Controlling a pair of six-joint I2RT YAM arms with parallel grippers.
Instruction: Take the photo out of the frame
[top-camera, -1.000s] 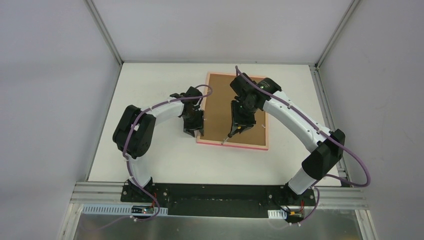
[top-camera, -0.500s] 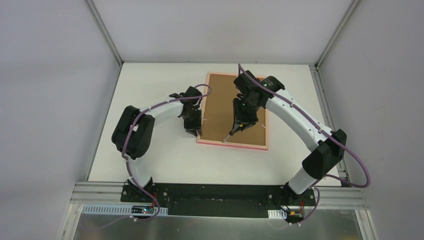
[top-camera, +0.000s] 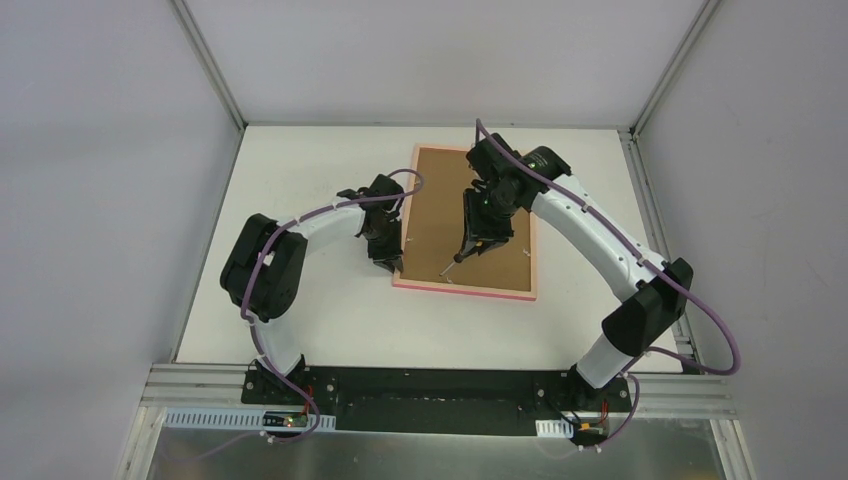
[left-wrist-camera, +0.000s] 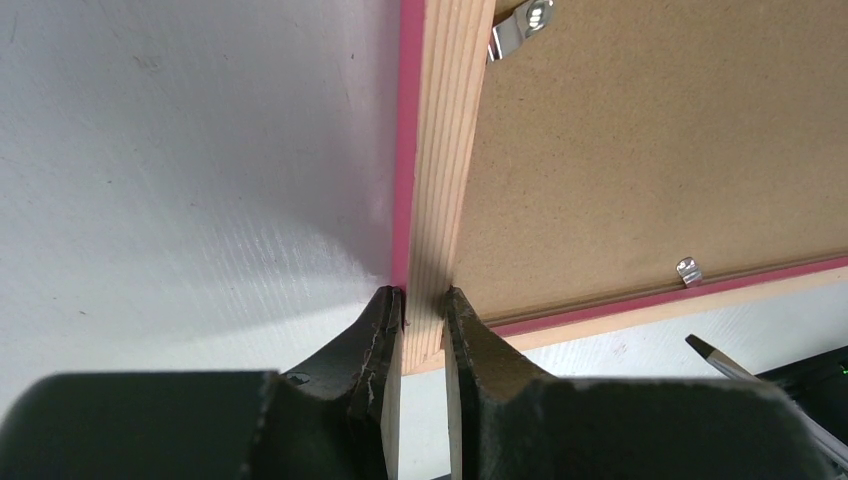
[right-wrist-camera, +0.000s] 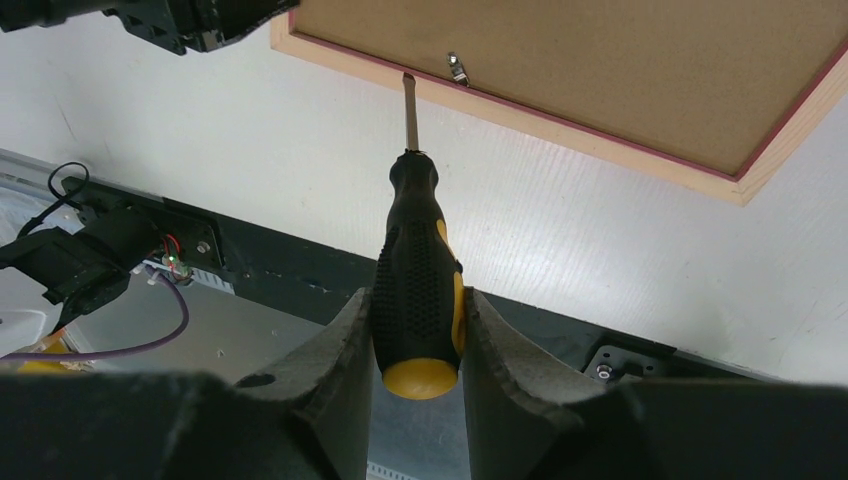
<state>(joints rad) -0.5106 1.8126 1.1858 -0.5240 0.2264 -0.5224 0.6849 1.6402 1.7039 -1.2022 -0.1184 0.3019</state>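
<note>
The pink frame (top-camera: 470, 291) lies face down on the white table, its brown back board (top-camera: 435, 200) up. The photo's picture side is hidden underneath. My left gripper (left-wrist-camera: 425, 305) is shut on the frame's left wooden rail (left-wrist-camera: 445, 150) close to the near-left corner, one pad on each side. My right gripper (right-wrist-camera: 418, 330) is shut on a black and yellow screwdriver (right-wrist-camera: 418, 270). The screwdriver's tip (right-wrist-camera: 408, 82) hovers over the frame's near rail, just beside a small metal tab (right-wrist-camera: 455, 66). In the top view the right gripper (top-camera: 478, 240) is above the board.
More metal tabs (left-wrist-camera: 515, 25) (left-wrist-camera: 688, 270) sit along the board's edges. Grey walls and aluminium posts (top-camera: 210, 70) close in the table on three sides. A black base rail (top-camera: 440, 385) runs along the near edge.
The left jaws have closed onto the frame's left rail. The right gripper has drawn the screwdriver slightly back from the near edge, toward the board's middle.
</note>
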